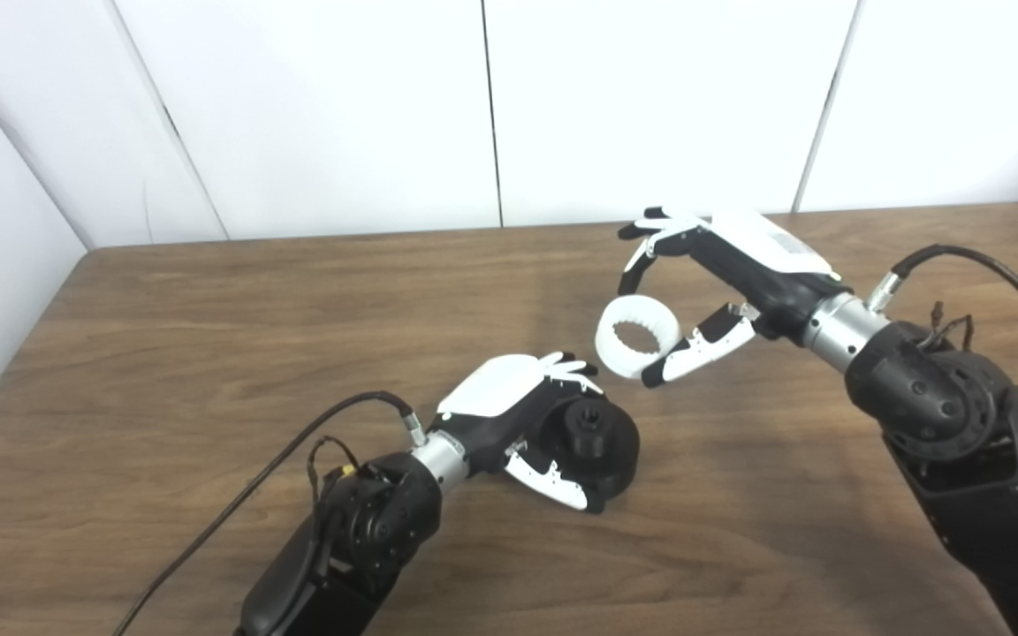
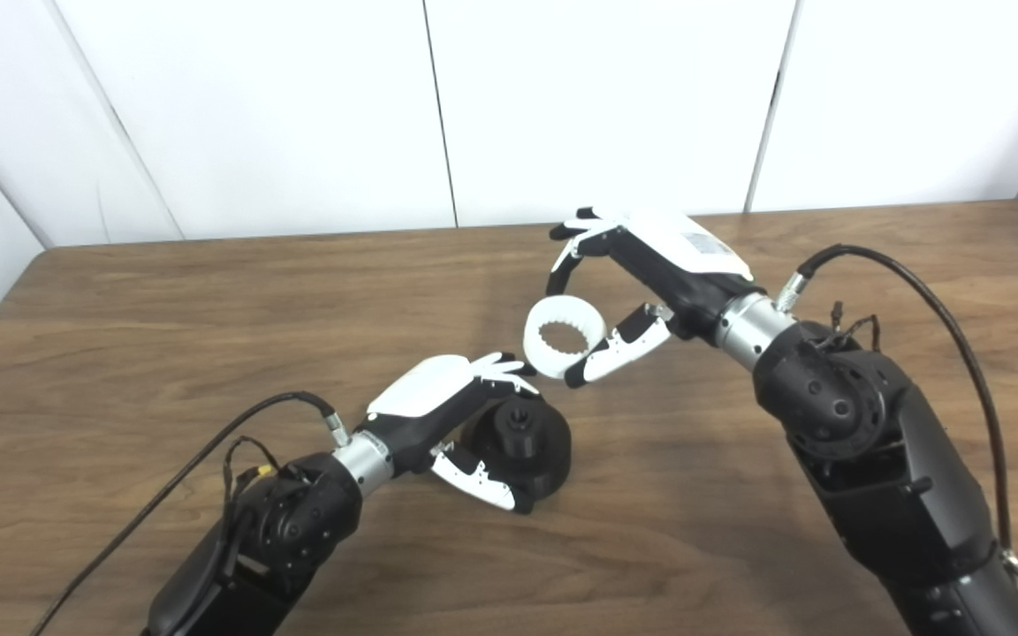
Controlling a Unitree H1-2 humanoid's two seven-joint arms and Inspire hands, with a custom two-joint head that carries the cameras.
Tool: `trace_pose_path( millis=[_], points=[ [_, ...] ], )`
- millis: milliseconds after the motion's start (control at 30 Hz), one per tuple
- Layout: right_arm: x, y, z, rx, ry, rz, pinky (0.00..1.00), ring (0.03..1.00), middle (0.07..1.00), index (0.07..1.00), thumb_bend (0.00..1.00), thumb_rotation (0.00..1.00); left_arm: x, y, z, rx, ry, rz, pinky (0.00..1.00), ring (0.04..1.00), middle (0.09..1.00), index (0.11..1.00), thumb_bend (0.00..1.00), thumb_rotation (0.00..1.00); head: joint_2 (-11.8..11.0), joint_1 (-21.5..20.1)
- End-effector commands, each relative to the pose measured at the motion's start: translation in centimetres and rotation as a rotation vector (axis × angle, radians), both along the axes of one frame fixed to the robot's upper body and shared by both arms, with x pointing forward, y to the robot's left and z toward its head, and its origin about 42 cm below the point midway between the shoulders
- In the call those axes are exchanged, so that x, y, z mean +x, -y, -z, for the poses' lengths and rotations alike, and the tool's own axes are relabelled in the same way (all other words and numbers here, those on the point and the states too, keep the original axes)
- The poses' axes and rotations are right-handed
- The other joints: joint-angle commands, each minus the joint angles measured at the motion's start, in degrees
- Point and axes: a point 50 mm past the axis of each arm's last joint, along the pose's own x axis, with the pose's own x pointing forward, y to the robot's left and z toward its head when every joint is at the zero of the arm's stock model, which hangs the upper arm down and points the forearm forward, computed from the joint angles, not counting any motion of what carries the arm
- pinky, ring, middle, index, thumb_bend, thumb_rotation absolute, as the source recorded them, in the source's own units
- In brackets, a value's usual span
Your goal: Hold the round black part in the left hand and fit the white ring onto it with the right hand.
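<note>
The round black part (image 1: 599, 442) rests on the wooden table (image 1: 164, 353) near the middle, its central hub facing up. My left hand (image 1: 527, 420) wraps around its left side, fingers behind and thumb in front, shut on it. Up and to the right, the white ring (image 1: 637, 336) with inner teeth hangs above the table, pinched between the fingers and thumb of my right hand (image 1: 695, 291). The ring sits a short way above and to the right of the black part, tilted toward the camera, not touching it.
White wall panels (image 1: 491, 115) stand behind the table's far edge. Black cables (image 1: 235, 503) trail from both wrists over the tabletop. The table's left edge (image 1: 23, 353) runs close to a side wall.
</note>
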Motion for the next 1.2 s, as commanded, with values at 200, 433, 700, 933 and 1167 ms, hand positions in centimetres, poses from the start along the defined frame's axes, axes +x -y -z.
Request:
trace_pose_path(
  millis=[200,433,700,933,1167],
  points=[
    [-1.3,-1.0,-2.3,0.011,0.069,-0.055,0.85,0.963,0.873,0.573,0.87,0.2,0.1,-0.1,1.3,0.05,-0.056,0.007,0.88,0.982,0.934,0.704,0.91,0.34,0.28,-0.15],
    [-1.4,-1.3,-1.5,-0.005,0.058,-0.07,0.86,0.963,0.871,0.57,0.87,0.23,0.1,-0.1,1.2,0.045,-0.061,0.005,0.89,0.985,0.936,0.706,0.91,0.32,0.38,-0.09],
    [-1.5,-1.5,-0.3,-0.02,0.031,-0.068,0.87,0.959,0.864,0.57,0.88,0.21,0.0,-0.1,1.1,0.045,-0.056,0.009,0.89,0.987,0.937,0.704,0.91,0.33,0.52,-0.14],
    [-1.4,-1.8,0.5,-0.023,0.009,-0.07,0.88,0.967,0.87,0.572,0.87,0.2,-0.1,0.0,1.0,0.043,-0.051,0.012,0.88,0.985,0.934,0.702,0.91,0.34,0.62,0.09],
    [-1.3,-2.2,1.1,-0.019,-0.013,-0.077,0.89,0.975,0.879,0.579,0.87,0.22,-0.1,-0.1,0.9,0.039,-0.054,0.01,0.89,0.986,0.936,0.706,0.91,0.32,0.65,0.2]
  ],
)
